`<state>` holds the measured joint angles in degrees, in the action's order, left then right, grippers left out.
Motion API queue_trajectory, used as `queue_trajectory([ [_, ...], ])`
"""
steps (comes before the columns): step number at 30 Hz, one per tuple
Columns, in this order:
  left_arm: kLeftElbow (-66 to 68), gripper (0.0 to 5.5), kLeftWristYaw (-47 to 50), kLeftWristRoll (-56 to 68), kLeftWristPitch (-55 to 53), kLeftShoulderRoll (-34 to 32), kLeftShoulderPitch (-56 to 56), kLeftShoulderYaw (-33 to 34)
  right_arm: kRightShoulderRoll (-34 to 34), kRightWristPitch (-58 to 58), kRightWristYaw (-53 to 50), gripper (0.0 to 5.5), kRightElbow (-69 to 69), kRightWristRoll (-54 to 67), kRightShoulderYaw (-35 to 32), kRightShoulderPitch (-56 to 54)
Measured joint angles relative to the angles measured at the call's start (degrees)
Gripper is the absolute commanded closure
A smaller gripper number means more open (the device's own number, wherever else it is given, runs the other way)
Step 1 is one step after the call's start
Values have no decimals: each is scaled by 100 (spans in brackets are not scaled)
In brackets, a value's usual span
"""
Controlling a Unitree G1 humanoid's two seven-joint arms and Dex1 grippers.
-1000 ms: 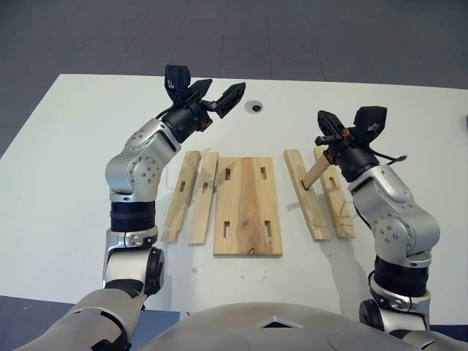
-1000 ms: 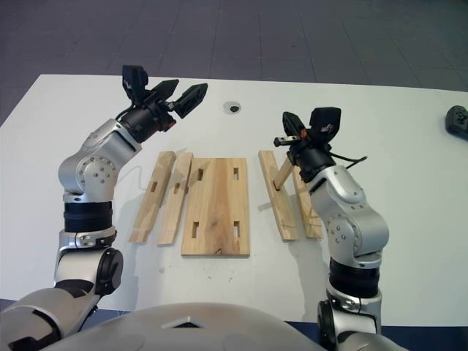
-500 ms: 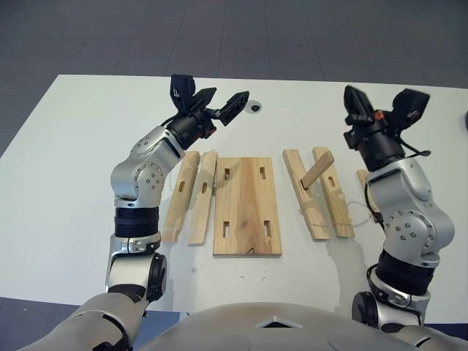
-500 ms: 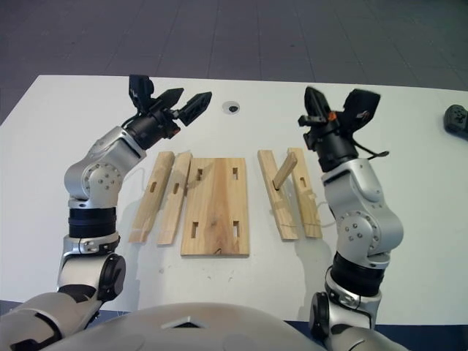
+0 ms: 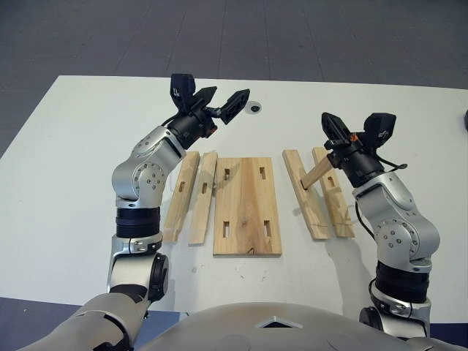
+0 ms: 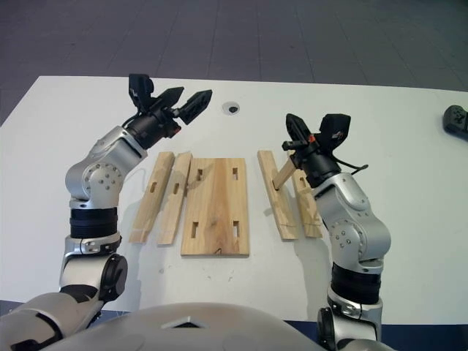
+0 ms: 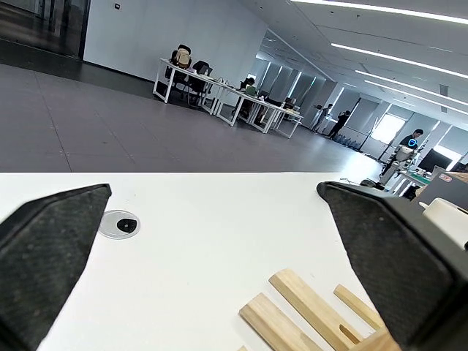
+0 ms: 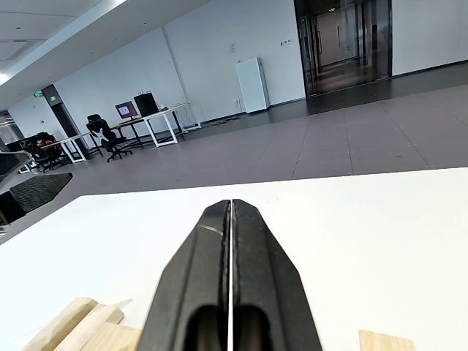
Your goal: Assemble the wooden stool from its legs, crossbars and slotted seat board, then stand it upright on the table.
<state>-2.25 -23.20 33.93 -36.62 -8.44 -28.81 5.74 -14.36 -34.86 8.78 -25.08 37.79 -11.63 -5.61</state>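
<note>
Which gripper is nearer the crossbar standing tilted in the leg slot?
Right. The right gripper hangs just above the tilted crossbar, near its raised end, not gripping it. The left gripper is across the seat board, above the far ends of the other legs.

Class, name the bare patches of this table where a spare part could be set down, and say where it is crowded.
Bare: the table left of the left legs; the far strip beyond the seat board, around the round hole; the near strip before the board. Crowded: the right legs, with the tilted crossbar close by the right claw.
</note>
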Motion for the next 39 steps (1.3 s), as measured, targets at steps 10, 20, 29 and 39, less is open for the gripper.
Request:
queue_trajectory([
  [10,-201,10,2,9,-93,117,213,-165,343,310,-338,547,-497,819,-668,-124],
  [20,-251,10,14,9,-115,114,215,-147,130,-21,-575,547,-623,556,97,-238],
  [29,-249,10,19,8,-117,115,215,-140,115,136,-215,547,-127,13,435,-125],
  [39,-248,10,32,4,-117,116,215,-131,107,147,-161,547,-83,-251,453,-193],
])
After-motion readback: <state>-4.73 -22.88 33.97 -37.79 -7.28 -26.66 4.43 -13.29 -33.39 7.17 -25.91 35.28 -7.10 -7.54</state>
